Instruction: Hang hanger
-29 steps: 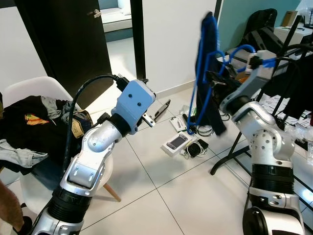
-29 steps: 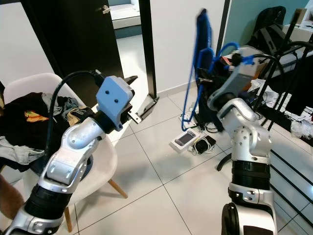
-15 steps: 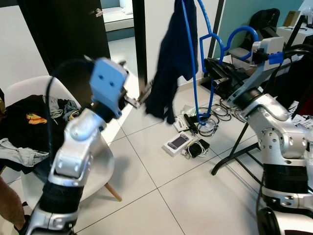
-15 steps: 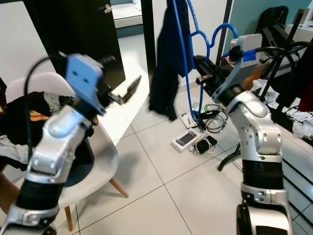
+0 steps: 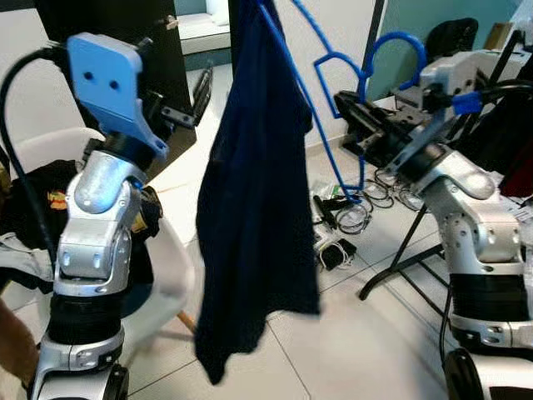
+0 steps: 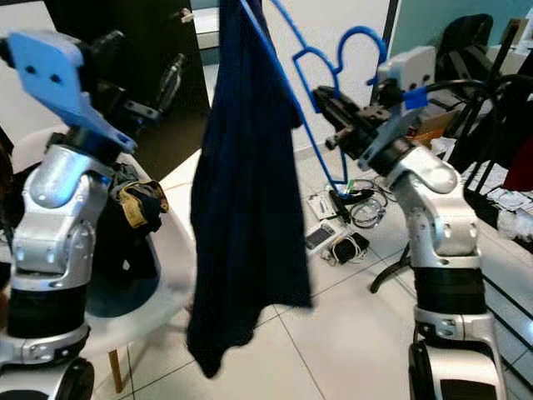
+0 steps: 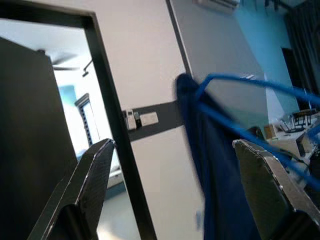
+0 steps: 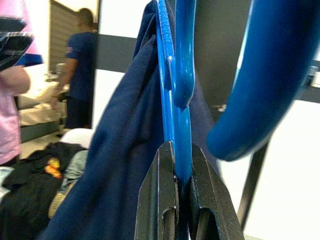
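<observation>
A blue hanger (image 5: 340, 60) carries a dark navy garment (image 5: 250, 208) that hangs long in the middle of the head views. My right gripper (image 8: 176, 150) is shut on the hanger's thin blue bar (image 8: 181, 105), just under its hook (image 5: 401, 40). The garment (image 8: 115, 165) drapes to one side of the fingers. My left gripper (image 7: 170, 145) is raised left of the garment, by the dark door (image 5: 108, 33), open and holding nothing. In the left wrist view the garment (image 7: 210, 165) and the hanger's wires (image 7: 250, 82) hang just beyond its fingers.
A white chair (image 5: 179, 275) piled with clothes (image 5: 33, 200) stands at my left. Cables and small devices (image 5: 337, 237) lie on the tiled floor. A black rack (image 5: 408, 246) stands at the right. Two people (image 8: 80, 70) appear in the right wrist view, beyond the chair.
My right arm has swung the hanger and garment left and closer to the camera. My left arm has risen from pointing forward to upright by the door.
</observation>
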Robot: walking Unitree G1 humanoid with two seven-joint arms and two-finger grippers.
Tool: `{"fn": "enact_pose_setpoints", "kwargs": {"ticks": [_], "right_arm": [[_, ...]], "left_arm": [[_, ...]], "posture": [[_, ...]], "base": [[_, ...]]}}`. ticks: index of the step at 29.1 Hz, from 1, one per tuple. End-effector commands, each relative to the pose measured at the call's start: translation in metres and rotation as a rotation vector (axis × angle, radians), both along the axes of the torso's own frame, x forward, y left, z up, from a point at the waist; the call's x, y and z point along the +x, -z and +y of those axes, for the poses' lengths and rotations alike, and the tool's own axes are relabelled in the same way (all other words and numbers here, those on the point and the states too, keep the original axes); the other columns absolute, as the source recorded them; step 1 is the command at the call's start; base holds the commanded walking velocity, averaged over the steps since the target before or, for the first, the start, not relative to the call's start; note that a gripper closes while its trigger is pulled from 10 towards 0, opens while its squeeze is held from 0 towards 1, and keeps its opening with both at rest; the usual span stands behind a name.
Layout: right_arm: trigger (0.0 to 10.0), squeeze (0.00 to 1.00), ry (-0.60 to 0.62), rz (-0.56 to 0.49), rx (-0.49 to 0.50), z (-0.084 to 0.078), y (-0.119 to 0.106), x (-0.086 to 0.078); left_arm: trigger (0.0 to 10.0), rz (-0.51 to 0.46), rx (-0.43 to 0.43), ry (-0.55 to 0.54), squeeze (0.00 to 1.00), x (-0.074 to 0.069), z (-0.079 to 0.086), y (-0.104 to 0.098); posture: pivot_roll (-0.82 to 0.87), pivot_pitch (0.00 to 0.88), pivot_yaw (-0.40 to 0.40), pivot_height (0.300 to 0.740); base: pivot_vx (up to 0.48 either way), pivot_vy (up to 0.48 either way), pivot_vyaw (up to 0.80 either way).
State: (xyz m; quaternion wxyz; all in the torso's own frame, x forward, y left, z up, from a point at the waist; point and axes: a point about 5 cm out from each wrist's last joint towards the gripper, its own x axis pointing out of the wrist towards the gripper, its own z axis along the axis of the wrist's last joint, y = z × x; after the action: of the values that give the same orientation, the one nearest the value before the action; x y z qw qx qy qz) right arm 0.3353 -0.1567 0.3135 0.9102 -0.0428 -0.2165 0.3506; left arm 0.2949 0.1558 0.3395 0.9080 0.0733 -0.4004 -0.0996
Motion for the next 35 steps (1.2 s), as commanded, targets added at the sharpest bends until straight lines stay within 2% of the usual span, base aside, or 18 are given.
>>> {"fn": "enact_pose_setpoints", "kwargs": {"ticks": [1,5,9,14,20,24,26,28,30,35], "right_arm": [[10.0,0.00,-0.073,-0.063,-0.010,0.015,-0.010,-0.004],[10.0,0.00,-0.100,-0.070,-0.014,0.020,-0.011,-0.006],[10.0,0.00,-0.174,-0.098,-0.029,0.034,-0.014,-0.011],[10.0,0.00,-0.185,-0.103,-0.031,0.036,-0.015,-0.012],[10.0,0.00,-0.194,-0.111,-0.032,0.040,-0.014,-0.013],[10.0,0.00,-0.194,-0.111,-0.031,0.040,-0.014,-0.013],[10.0,0.00,-0.197,-0.112,-0.030,0.043,-0.013,-0.014],[10.0,0.00,-0.197,-0.112,-0.030,0.043,-0.013,-0.014],[10.0,0.00,-0.195,-0.112,-0.029,0.044,-0.013,-0.014],[10.0,0.00,-0.180,-0.109,-0.031,0.044,-0.013,-0.012]], "left_arm": [[10.0,0.007,0.014,0.024,0.00,-0.002,-0.010,0.004],[10.0,0.011,0.023,0.033,0.00,-0.003,-0.014,0.006],[10.0,0.007,0.048,0.036,0.00,-0.003,-0.019,0.005],[10.0,0.003,0.052,0.034,0.00,-0.002,-0.019,0.004],[10.0,-0.004,0.113,-0.045,0.00,0.001,-0.014,0.003],[10.0,-0.003,0.125,-0.064,0.00,0.001,-0.013,0.004],[10.0,-0.004,0.142,-0.135,0.00,0.002,-0.007,0.005],[10.0,-0.004,0.142,-0.135,0.00,0.002,-0.007,0.005],[10.0,-0.008,0.141,-0.202,0.00,0.002,0.000,0.004],[10.0,-0.007,0.126,-0.228,0.00,0.002,0.004,0.004]], "posture": [[0.00,0.006,-0.030,0.740],[0.00,0.005,-0.030,0.740],[0.00,0.006,-0.034,0.740],[0.00,0.006,-0.034,0.740],[0.01,0.010,-0.025,0.740],[0.01,0.010,-0.024,0.740],[0.01,0.008,-0.026,0.740],[0.01,0.008,-0.026,0.740],[0.02,0.005,-0.023,0.740],[0.02,0.003,-0.023,0.740]], "base": [[0.000,0.000,0.00],[0.000,0.000,0.00],[0.000,0.000,0.00],[0.000,0.000,0.00],[0.000,0.000,0.00],[0.000,0.000,0.00],[0.000,0.000,0.00],[0.000,0.000,0.00],[0.000,0.000,0.00],[0.000,0.000,0.00]]}}
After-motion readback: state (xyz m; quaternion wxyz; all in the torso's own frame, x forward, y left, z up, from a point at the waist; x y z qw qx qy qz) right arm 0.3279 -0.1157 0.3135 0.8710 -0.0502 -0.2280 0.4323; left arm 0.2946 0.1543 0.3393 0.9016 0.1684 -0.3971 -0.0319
